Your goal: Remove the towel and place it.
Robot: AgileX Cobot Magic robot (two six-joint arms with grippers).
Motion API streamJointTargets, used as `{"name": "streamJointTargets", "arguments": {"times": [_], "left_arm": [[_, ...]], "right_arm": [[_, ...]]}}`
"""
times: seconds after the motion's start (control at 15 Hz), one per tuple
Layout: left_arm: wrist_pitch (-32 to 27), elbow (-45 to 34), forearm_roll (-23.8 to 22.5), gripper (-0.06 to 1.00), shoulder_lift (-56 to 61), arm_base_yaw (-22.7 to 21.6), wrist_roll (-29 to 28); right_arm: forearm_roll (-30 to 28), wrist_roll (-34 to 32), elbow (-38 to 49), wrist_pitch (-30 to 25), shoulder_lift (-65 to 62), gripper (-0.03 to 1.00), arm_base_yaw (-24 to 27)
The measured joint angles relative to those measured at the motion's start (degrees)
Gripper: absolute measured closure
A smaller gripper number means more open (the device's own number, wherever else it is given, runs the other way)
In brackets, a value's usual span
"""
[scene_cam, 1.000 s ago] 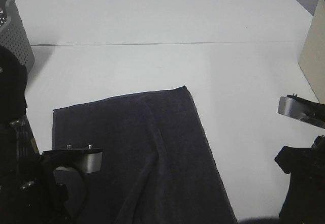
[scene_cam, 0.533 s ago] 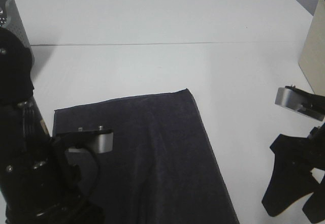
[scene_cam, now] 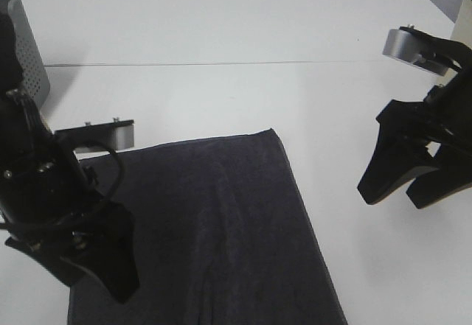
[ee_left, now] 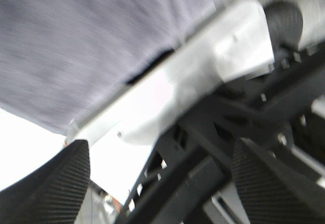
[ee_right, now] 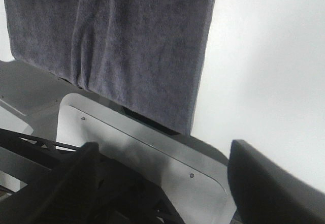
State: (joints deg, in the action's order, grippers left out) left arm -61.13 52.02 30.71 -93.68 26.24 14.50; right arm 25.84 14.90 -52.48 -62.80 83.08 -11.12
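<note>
Left tool (scene_cam: 96, 277) above towel (scene_cam: 236, 222), white table (scene_cam: 221, 30)

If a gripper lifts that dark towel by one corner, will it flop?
Probably yes: the towel lies limp on the table with soft creases, so it should drape. Its fuzzy pile looks grippy, so pushing would likely bunch it, not slide it.

A: What is counted on the worktop (scene_cam: 221, 30)?
B: One white worktop is shown, and one dark towel (scene_cam: 221, 222) is counted.
A: How many pincers are seen?
B: Two are counted: the left pincer (scene_cam: 96, 284) and the right pincer (scene_cam: 391, 198), both black.
A: What else is counted?
B: One grey perforated basket (scene_cam: 26, 52) and one beige panel (scene_cam: 466, 15).
</note>
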Motion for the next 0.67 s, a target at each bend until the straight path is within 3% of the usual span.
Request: {"name": "streamJointTargets", "arguments": {"times": [0.33,0.47,0.67], "left_arm": [[7.79,0.0,-0.92,0.22,-0.06,-13.81,3.09],[12.49,0.06,-1.03,0.21,-1.15,-18.05,4.35],[14.67,0.06,-1.03,0.21,-5.1,-23.38,6.7]], "right_arm": [[5.84,6.99,-14.55,-3.09,15.7,0.28,0.97],[10.49,11.23,-19.37,-4.93,21.43,0.28,3.67],[11.92,14.44,-25.27,-6.3,28.65,0.28,4.81]]}}
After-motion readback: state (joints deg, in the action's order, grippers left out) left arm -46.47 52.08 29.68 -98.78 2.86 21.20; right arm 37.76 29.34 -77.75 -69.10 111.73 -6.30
